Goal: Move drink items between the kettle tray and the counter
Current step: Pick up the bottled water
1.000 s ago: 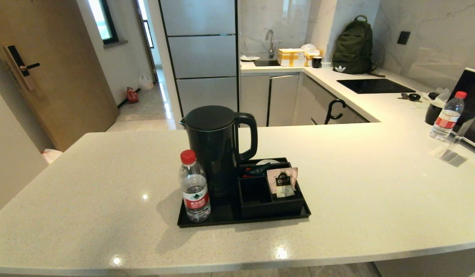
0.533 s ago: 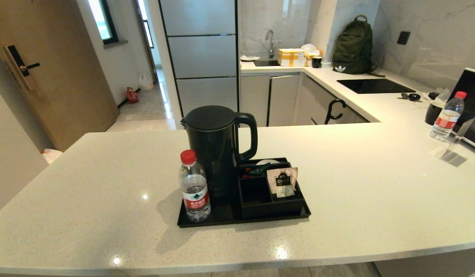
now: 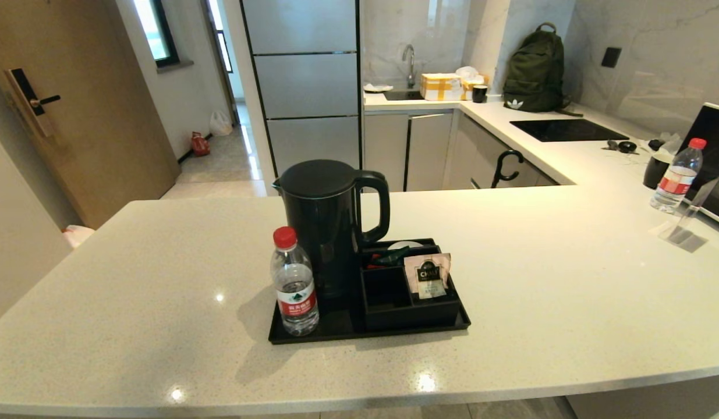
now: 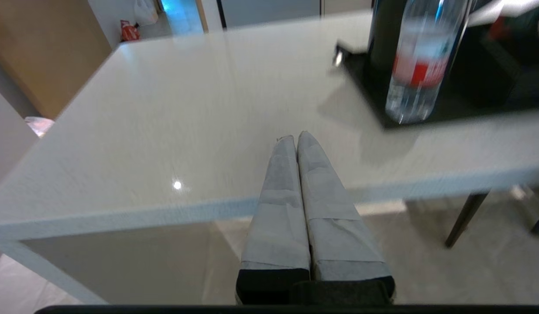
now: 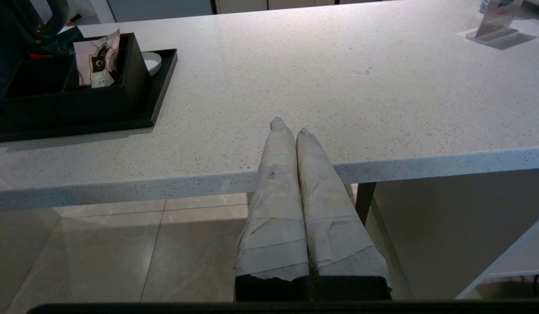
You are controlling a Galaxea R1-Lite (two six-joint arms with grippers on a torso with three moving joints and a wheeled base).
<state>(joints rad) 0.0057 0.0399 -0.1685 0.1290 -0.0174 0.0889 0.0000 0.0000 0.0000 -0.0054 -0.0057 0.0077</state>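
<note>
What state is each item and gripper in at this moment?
water bottle: upright on the tray, capped
kettle: upright on the tray, lid shut
tea sachet: standing in the compartment box
kettle tray: flat on the counter
left gripper: shut, empty
right gripper: shut, empty

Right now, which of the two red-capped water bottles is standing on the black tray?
The nearer water bottle, at the kettle tray's front left corner beside the kettle. The other bottle stands far right on the bare counter.
</note>
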